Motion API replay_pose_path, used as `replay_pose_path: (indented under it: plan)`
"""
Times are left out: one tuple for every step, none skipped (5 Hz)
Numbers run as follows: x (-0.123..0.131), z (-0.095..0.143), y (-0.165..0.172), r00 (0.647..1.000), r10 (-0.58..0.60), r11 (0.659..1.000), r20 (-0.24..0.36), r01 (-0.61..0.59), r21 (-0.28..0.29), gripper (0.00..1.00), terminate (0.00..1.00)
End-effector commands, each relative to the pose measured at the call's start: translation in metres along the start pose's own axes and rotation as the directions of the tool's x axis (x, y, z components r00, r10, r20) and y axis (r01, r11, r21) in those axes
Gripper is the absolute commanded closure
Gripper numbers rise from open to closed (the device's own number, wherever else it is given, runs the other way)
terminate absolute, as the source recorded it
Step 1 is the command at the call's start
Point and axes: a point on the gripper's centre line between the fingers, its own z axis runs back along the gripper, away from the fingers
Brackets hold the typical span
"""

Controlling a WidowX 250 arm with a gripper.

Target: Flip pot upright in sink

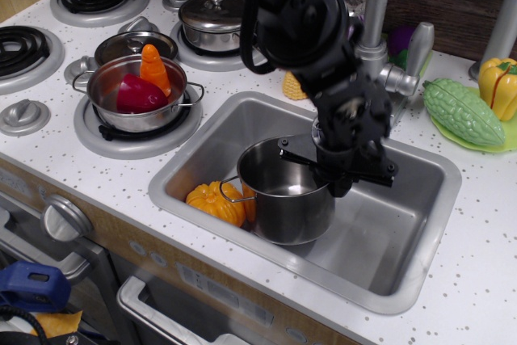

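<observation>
The pot (284,199) is a tall shiny steel cylinder. It stands upright with its mouth up in the left middle of the sink (404,224). A wire loop handle on its left side points at the orange pumpkin. My gripper (338,180) hangs from the black arm over the pot's right rim. Its fingers are close together and reach down across that rim, shut on it. The rim section under the gripper is hidden.
An orange pumpkin (212,202) lies against the pot's left side in the sink. The faucet (373,46) rises behind the arm. A shallower steel pot with vegetables (137,90) and a small lidded pot (212,20) sit on the stove. Toy vegetables (463,111) lie at the right.
</observation>
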Motion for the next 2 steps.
replay_pose_path:
  plan:
    - [0.0083,0.0066,-0.0046,0.998,0.006,1.0,0.061,-0.004,-0.031,0.0,0.0]
    - [0.0083,0.0066,-0.0046,0.998,0.006,1.0,0.061,-0.004,-0.031,0.0,1.0]
